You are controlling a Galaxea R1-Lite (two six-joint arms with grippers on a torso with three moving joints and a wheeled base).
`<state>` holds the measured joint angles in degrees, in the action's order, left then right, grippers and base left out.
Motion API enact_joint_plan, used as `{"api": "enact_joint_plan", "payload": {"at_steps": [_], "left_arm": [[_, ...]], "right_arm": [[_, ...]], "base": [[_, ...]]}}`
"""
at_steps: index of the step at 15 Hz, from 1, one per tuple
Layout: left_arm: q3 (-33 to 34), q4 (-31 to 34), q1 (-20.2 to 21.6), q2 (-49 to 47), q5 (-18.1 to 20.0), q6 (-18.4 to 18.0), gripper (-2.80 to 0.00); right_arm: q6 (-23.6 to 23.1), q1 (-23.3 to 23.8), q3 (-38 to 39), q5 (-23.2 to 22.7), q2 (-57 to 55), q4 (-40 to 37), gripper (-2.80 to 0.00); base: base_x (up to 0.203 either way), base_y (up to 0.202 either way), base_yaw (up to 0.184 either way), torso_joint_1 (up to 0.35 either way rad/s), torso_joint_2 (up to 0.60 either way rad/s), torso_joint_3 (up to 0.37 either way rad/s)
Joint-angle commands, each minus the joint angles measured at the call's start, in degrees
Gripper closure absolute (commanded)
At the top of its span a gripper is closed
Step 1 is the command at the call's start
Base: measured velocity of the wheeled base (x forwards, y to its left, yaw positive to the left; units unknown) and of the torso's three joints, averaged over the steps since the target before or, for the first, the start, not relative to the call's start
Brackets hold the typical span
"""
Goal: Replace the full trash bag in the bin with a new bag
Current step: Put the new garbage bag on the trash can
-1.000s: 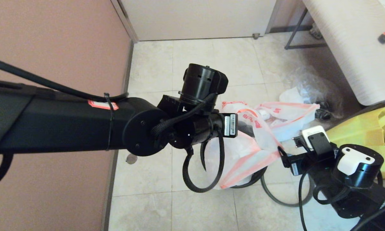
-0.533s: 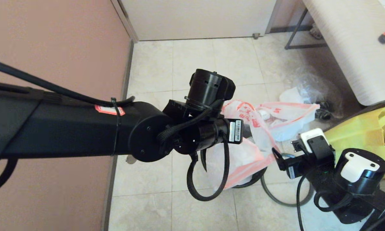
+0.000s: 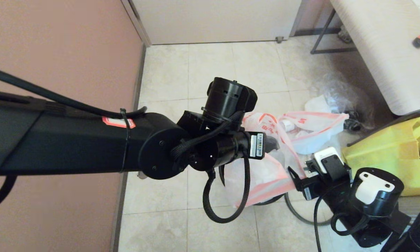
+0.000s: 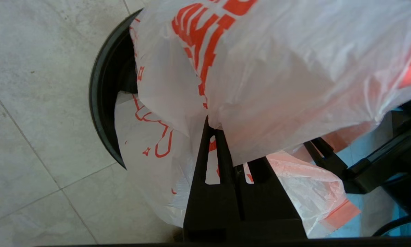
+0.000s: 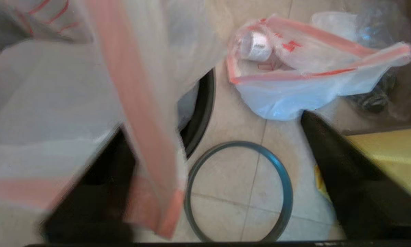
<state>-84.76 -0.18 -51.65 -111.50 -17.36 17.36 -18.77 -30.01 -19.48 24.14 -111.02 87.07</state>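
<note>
My left gripper (image 4: 214,133) is clamped on the new bag (image 4: 280,72), thin white plastic with orange-red print, hanging over the bin (image 4: 104,99). My right gripper (image 5: 212,171) stands spread, holding nothing, beside the bag's pink edge. The full trash bag (image 5: 294,82) lies on the floor past the grey hoop rim (image 5: 239,192), which rests flat by the bin. A yellow tote (image 3: 392,157) sits right; my left arm (image 3: 90,143) blocks much of the head view.
</note>
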Motion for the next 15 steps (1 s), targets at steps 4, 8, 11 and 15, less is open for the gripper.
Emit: {"api": "enact_joint_plan", "payload": {"at_steps": [4, 8, 11, 15], "left_arm": [[0.03, -0.06, 0.15, 0.36, -0.13, 0.04, 0.0], [2.33, -0.3, 1.47, 1.13, -0.4, -5.13, 0.0], [2.25, -0.48, 3.18, 2.34, -0.22, -9.22, -2.8], [6.86, -0.01, 4.02, 7.19, -0.45, -12.9, -2.8]], "right_arm": [[-0.12, -0.13, 0.58, 0.1, -1.1, 0.6, 0.0], [3.67, -1.18, 3.43, -2.35, 1.96, 0.6, 0.0], [4.46, -1.3, 4.19, -3.04, 2.11, 0.6, 0.0], [4.53, -2.59, 4.1, -3.06, 2.18, 0.6, 0.0]], "base": [[0.0, 0.0, 0.0, 0.0, 0.0, 0.0], [0.0, 0.0, 0.0, 0.0, 0.0, 0.0], [0.0, 0.0, 0.0, 0.0, 0.0, 0.0], [0.0, 0.0, 0.0, 0.0, 0.0, 0.0]]}}
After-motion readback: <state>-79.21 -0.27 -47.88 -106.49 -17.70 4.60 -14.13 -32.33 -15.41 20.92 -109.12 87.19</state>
